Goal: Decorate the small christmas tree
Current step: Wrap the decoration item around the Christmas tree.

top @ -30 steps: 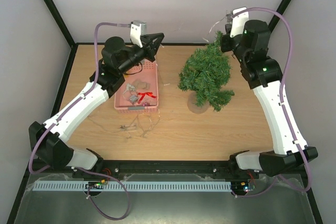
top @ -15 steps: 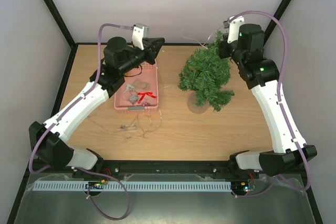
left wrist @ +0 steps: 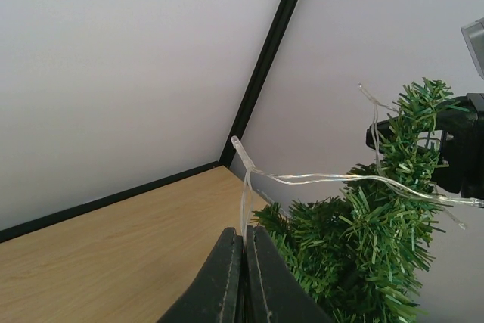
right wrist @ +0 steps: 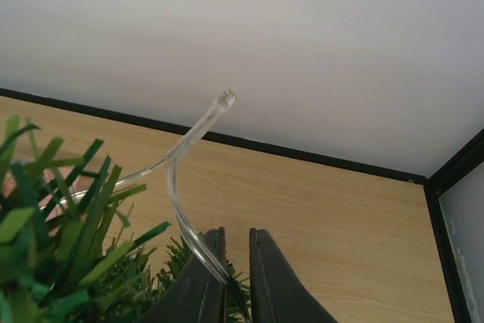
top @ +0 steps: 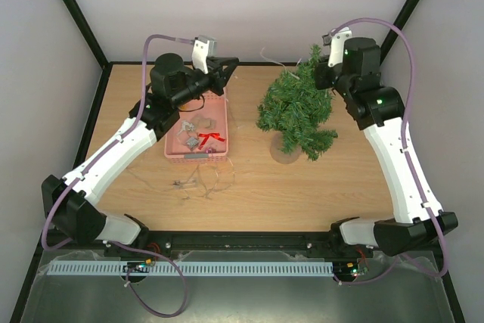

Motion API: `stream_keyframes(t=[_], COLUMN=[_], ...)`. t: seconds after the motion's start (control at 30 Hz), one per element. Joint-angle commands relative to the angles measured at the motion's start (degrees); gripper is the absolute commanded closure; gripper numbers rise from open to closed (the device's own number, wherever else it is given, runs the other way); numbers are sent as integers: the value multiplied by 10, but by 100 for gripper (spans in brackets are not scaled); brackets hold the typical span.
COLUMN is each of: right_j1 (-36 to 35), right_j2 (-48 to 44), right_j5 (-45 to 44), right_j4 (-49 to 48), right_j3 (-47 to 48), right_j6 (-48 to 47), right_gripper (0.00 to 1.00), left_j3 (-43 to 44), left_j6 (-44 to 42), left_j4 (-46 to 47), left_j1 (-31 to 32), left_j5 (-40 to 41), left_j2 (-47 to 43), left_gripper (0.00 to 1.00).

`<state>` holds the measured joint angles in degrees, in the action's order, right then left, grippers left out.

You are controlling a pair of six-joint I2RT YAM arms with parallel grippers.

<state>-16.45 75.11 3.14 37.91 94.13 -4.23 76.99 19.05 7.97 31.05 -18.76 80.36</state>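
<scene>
The small christmas tree point(top: 296, 111) stands tip-up; left hand point(left wrist: 243, 235) pinches a light wire point(left wrist: 318, 178), right hand point(right wrist: 237, 237) grip unclear.

A robotics lab cell, I'd say: plain white panels point(top: 249, 5) and black frame posts point(left wrist: 265, 60) rise just beyond the left gripper point(top: 233, 61), boxing in a wooden bench point(top: 302, 187).

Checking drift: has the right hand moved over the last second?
Yes: the right hand shifted slightly left toward the top of the bushy green miniature christmas tree.
</scene>
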Motion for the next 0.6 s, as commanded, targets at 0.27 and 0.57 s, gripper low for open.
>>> stream_keyframes(t=[0.27,0.57], right_j1=[3,3], right_j2=[-49,-82], right_j5=[33,81], right_j4=[33,3], right_j3=[5,-65], right_j6=[42,66], right_gripper=[85,92], left_j3=[-11,-21], left_j6=[0,3], left_j4=[11,10], left_j1=[-3,-3], left_j5=[-17,-30], left_j2=[-17,-30], left_gripper=[98,98])
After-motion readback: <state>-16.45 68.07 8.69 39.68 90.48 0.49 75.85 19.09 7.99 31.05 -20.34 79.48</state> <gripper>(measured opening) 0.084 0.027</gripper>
